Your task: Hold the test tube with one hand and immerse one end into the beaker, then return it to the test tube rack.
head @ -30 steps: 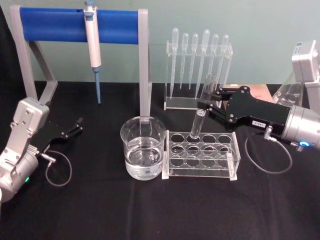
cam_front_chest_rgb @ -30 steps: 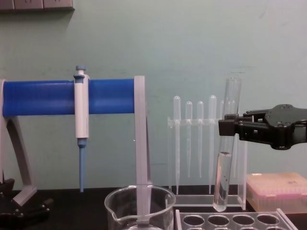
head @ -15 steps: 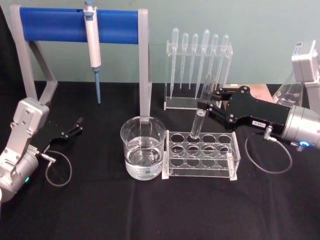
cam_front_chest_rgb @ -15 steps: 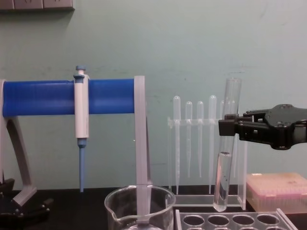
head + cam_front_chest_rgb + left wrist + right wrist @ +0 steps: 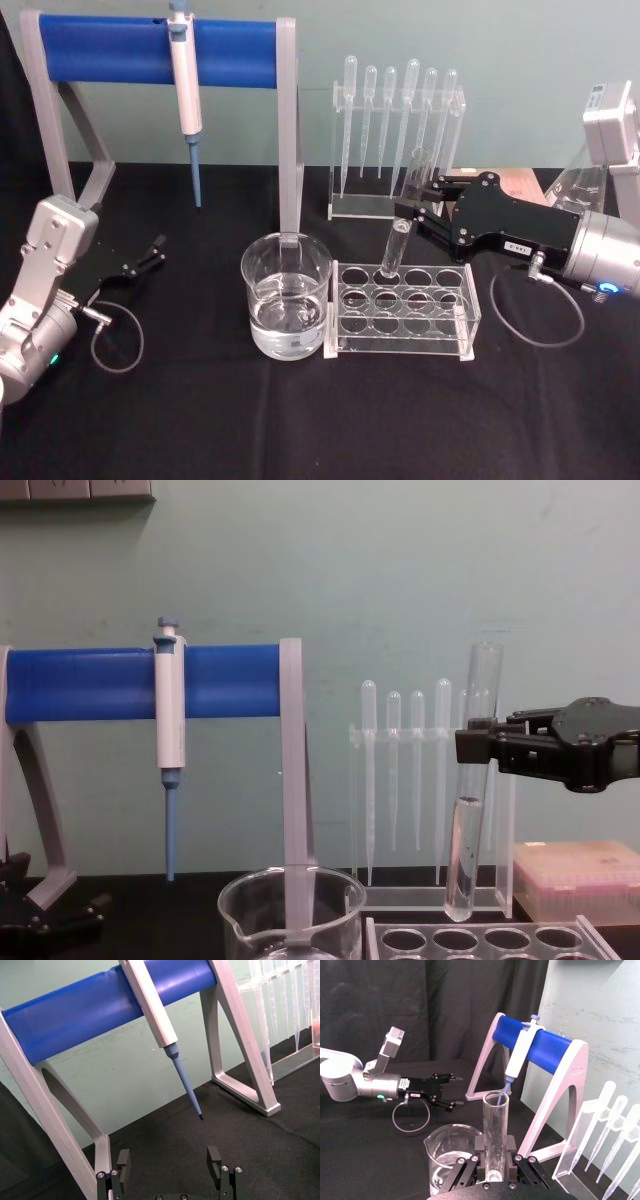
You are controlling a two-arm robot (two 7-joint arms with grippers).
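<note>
Test tube [image 5: 396, 240]: we find it pinched near mid-length by the right gripper [image 5: 412, 205], slightly tilted, rounded end just above a back-row hole of the rack [image 5: 400, 337], beside the water-filled beaker [image 5: 262, 300]. Left gripper [image 5: 155, 250]: fingers spread, low over the counter [image 5: 300, 420], left side.

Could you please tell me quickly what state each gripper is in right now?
Left gripper: open, holding nothing.
Right gripper: closed on the test tube, just above the rack.

Laboratory bench setting. Evidenced by pipettor [image 5: 185, 75] hung far left, pipettes [image 5: 395, 110] racked to its right, beaker [image 5: 287, 300] on black cloth [image 5: 300, 420].
</note>
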